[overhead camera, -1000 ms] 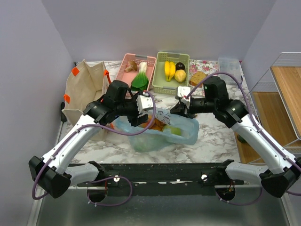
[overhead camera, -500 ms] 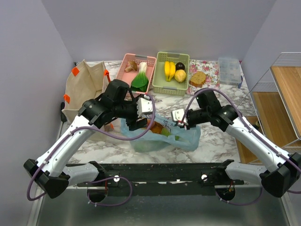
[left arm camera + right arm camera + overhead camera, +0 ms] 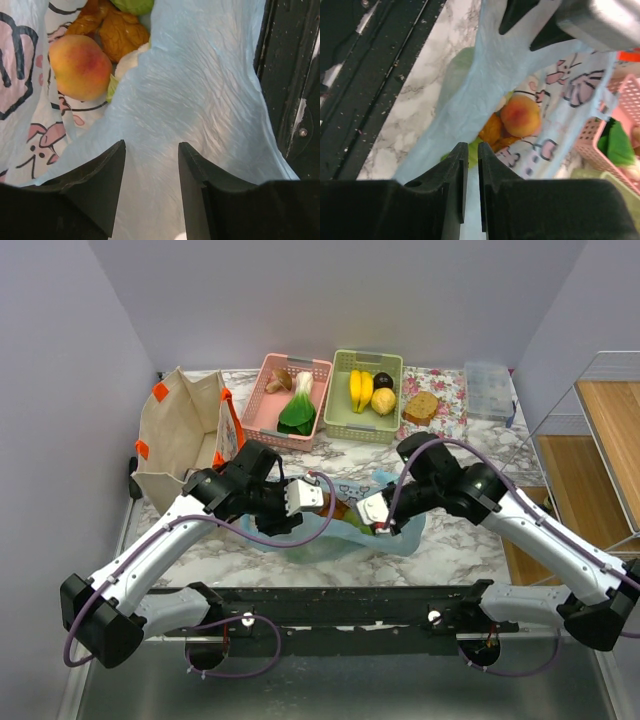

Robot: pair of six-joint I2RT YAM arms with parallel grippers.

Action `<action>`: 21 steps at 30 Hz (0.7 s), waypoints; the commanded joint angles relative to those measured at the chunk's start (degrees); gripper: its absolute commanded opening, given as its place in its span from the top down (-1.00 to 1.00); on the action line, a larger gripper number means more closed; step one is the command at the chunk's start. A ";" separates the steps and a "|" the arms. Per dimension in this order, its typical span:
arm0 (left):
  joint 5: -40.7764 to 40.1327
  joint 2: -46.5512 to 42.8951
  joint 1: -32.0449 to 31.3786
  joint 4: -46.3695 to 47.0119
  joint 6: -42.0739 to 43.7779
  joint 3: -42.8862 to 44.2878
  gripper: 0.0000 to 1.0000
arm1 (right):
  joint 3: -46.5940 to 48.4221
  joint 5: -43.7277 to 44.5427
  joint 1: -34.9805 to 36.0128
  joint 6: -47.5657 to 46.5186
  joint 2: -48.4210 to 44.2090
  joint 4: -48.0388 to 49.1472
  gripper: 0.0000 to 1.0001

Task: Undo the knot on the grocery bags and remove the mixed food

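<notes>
The light blue grocery bag [image 3: 405, 532] lies mid-table with its mouth spread; no knot shows. Inside are a peach [image 3: 80, 67], a brownish-orange piece [image 3: 120, 32] and a green cabbage [image 3: 132, 5]. My left gripper [image 3: 151, 147] hovers over the bag's near wall [image 3: 200, 100], jaws apart, film between and behind them. My right gripper [image 3: 473, 146] is closed down to a thin gap above the bag's mouth [image 3: 470, 90], with the peach [image 3: 521, 116] just beyond. From above, the left gripper [image 3: 325, 502] and the right gripper [image 3: 378, 525] face each other across the bag's mouth.
A beige tote [image 3: 180, 425] stands at the left. At the back are a pink basket [image 3: 292, 390], a green basket [image 3: 350, 425] with bananas, a bread slice [image 3: 422, 407] and a clear box [image 3: 488, 375]. A wire rack [image 3: 600, 440] stands right; a black rail [image 3: 330, 605] lines the near edge.
Both grippers came down and toward the near edge, meeting at the bag's mouth. The left jaws narrowed. The right gripper moved over the bag's mouth.
</notes>
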 commanded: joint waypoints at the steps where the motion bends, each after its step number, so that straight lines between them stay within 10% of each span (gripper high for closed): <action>1: 2.13 -0.82 0.59 3.54 -0.94 1.41 0.08 | -1.46 4.08 2.56 2.27 4.35 2.56 0.63; 6: 4.26 -1.55 0.61 5.89 1.99 -1.07 0.15 | -7.85 18.60 2.62 4.60 8.75 9.63 0.55; 14: 1.05 -4.80 3.28 3.18 16.87 -12.06 0.14 | -16.16 27.18 -3.39 7.45 8.79 14.11 -0.94; 21: -5.24 -8.43 6.98 7.98 27.29 -25.21 0.08 | -16.47 20.73 -9.56 11.10 11.77 11.55 -0.99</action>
